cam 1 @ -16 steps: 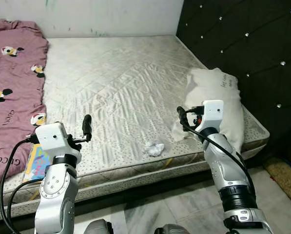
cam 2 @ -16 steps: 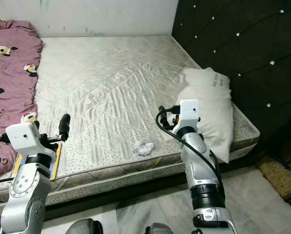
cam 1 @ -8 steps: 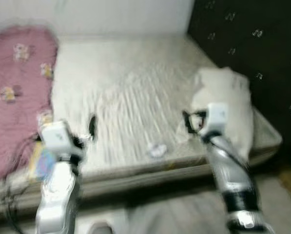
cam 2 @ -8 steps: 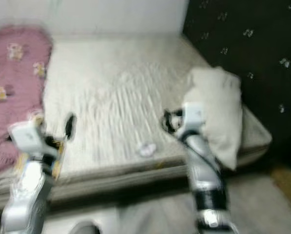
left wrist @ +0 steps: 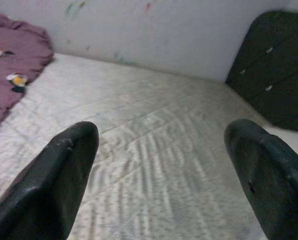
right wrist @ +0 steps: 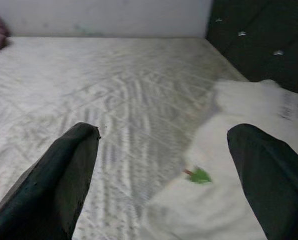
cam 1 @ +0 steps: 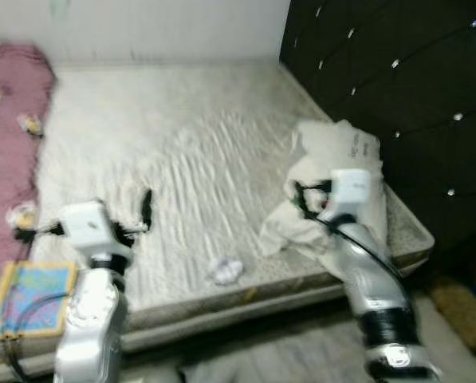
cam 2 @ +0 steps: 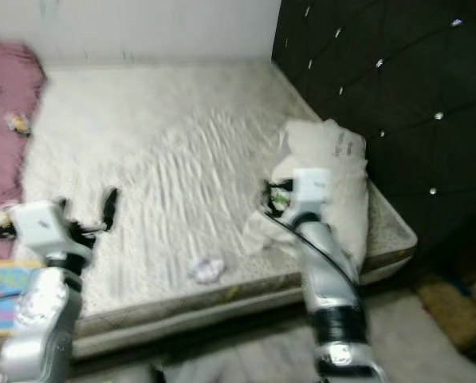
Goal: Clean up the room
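Note:
A crumpled white paper wad (cam 1: 224,270) lies on the bare mattress (cam 1: 174,144) near its front edge. A white pillow (cam 1: 337,159) leans against the black headboard at the right, with a small green scrap (right wrist: 199,175) on its cloth. My left gripper (cam 1: 146,209) hovers over the front left of the mattress, open and holding nothing; its fingers (left wrist: 54,185) stand wide apart. My right gripper (cam 1: 296,195) floats just before the pillow's near corner, open too, with its fingers (right wrist: 59,185) spread over mattress and pillow.
A pink patterned blanket (cam 1: 6,112) covers the bed's left side. A colourful book (cam 1: 30,297) lies at the front left edge. The black tufted headboard (cam 1: 381,72) walls the right. Grey floor (cam 1: 285,359) runs below the bed, with a brown mat (cam 1: 461,307) at the right.
The whole picture has slid left, so the camera has turned right, with blur in between. Both arms hold much the same pose, open.

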`<state>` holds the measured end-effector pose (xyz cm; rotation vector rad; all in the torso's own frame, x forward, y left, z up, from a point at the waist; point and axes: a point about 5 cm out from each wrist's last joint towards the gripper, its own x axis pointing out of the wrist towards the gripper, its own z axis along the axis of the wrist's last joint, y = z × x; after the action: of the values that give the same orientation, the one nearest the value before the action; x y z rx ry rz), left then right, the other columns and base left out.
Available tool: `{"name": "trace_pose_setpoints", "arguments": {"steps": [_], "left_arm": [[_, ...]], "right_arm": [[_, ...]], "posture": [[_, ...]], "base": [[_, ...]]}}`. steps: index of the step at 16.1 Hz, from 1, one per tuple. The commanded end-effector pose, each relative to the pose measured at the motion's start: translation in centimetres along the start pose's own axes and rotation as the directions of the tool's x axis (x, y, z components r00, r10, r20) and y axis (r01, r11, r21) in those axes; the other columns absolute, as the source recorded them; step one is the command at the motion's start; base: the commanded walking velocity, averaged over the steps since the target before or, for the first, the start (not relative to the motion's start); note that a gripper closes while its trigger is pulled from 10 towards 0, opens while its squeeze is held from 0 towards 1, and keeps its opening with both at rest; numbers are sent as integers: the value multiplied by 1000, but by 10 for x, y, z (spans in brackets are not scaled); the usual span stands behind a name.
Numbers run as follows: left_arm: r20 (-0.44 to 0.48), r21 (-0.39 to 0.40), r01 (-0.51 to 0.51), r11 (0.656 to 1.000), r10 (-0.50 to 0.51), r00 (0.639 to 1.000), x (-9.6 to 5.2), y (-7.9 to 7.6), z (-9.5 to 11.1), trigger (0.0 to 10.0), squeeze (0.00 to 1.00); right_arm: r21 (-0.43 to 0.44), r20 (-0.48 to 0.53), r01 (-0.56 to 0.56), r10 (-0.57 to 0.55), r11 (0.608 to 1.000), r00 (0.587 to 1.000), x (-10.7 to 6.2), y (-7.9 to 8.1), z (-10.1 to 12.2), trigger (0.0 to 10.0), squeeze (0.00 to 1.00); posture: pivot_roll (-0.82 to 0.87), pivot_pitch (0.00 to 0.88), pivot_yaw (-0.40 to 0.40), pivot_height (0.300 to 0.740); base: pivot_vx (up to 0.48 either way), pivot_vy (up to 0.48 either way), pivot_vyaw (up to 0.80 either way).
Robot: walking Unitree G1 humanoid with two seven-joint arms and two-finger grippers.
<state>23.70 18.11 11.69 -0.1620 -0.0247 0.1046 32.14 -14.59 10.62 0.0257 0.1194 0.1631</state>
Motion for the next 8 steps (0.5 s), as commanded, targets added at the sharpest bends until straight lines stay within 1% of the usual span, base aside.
{"name": "trace_pose_setpoints", "arguments": {"steps": [1, 3, 4, 5, 6, 7, 8], "left_arm": [[6, -6, 25, 1000, -25, 1000, 2, -8, 3, 10000, 0], [1, 10, 13, 1000, -13, 1000, 1, -5, 7, 10000, 0], [-12, 21, -10, 1000, 10, 1000, 0, -2, 5, 10000, 0], [-32, 34, -35, 999, 36, 999, -1, 2, 1, 10000, 0], [-43, 38, -44, 998, 46, 998, -4, 4, -1, 10000, 0], [-46, 31, -46, 998, 47, 998, -4, 4, -2, 10000, 0], [-55, 23, -49, 999, 50, 997, -6, 4, -3, 10000, 0]], "right_arm": [[-26, 19, 28, -28, 999, 999, -1, -11, 7, 10000, 0], [-52, 29, -15, 17, 999, 999, -1, -7, 12, 10000, 0], [-46, 14, -27, 27, 999, 1000, -3, -8, 10, 10000, 0], [-42, -8, -38, 37, 998, 999, -5, -9, 5, 10000, 0], [-24, -52, -51, 49, 998, 997, -9, -12, -2, 10000, 0], [-30, -74, -61, 59, 998, 995, -12, -14, -6, 10000, 0], [-32, -106, -96, 92, 995, 990, -19, -16, -9, 10000, 0]], "posture": [[-1, 0, -67, 740], [4, 0, -50, 740], [8, 0, -47, 740], [6, 0, -44, 740], [4, 0, -41, 740], [3, 0, -38, 740], [-4, 0, -28, 740]], "base": [[255, 0, 0], [0, 0, 0], [0, 0, 0], [0, 0, 0], [0, 0, 0], [0, 0, 0], [0, 0, 0]]}}
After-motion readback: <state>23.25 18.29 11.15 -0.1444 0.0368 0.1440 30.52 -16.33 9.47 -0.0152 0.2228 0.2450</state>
